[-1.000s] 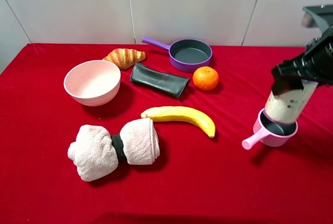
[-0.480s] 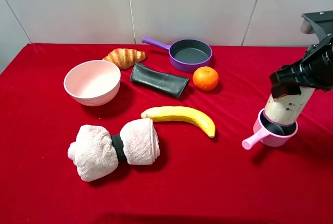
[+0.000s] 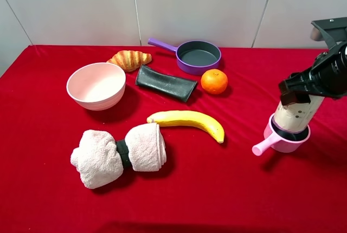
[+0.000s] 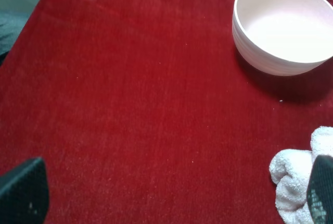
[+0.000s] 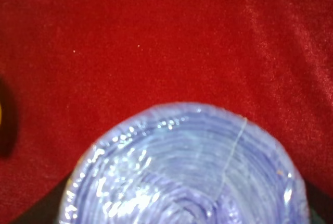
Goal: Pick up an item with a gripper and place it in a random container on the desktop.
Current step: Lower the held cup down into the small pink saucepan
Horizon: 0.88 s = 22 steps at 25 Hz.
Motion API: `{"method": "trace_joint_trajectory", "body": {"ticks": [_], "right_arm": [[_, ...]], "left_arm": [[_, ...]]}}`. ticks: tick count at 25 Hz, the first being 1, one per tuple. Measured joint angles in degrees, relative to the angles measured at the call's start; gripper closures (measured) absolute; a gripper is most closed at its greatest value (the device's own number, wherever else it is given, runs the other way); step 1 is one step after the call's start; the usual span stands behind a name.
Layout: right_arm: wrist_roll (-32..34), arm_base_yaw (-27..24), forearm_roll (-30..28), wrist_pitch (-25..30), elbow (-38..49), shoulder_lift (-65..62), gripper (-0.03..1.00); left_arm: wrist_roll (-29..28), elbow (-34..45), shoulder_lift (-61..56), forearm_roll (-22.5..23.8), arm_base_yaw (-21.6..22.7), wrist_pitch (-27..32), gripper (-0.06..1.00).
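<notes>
Between the jaws of the right gripper (image 3: 299,93) sits the top of the beige canister (image 3: 293,115), clamped just under its lid; the jaws are closed tight on it, and the black claw hides the lid from the high camera. Directly beneath the jaws the canister's lower end stands inside the pink saucepan (image 3: 287,145), close to upright with a slight lean. Holding it by the top makes sense, since the body can then go down into the narrow pan while the claw stays clear of the rim. Whether the base already rests on the pan floor cannot be told, so I judge the placing nearly done and the release not yet made. The wrist camera looks straight down on the purple-lilac lid (image 5: 182,172), which is glossy as if under clear film, with the red cloth desktop (image 3: 217,189) beyond it. The left gripper (image 4: 171,193) hangs with its jaws wide apart and nothing in them, the pale pink bowl (image 4: 283,28) ahead of them. A banana (image 3: 187,120) and an orange (image 3: 213,81) lie well apart from the right jaws. Dark specks of print show on the canister's side, but no word or brand can be read.
</notes>
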Motion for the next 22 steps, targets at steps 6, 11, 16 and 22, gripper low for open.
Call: {"method": "trace_joint_trajectory", "body": {"ticks": [6, 11, 16, 22], "right_arm": [[1.3, 0.0, -0.7, -2.2, 1.6, 0.1, 0.51], [1.3, -0.8, -1.3, -4.0, 3.1, 0.1, 0.51], [1.3, -1.0, -1.5, -5.3, 4.2, 0.1, 0.51], [1.3, -1.0, -1.6, -7.4, 5.4, 0.1, 0.51]], "left_arm": [[0.0, 0.0, 0.0, 0.0, 0.0, 0.0, -0.05], [0.0, 0.0, 0.0, 0.0, 0.0, 0.0, -0.05], [0.0, 0.0, 0.0, 0.0, 0.0, 0.0, -0.05], [0.0, 0.0, 0.0, 0.0, 0.0, 0.0, -0.05]]}}
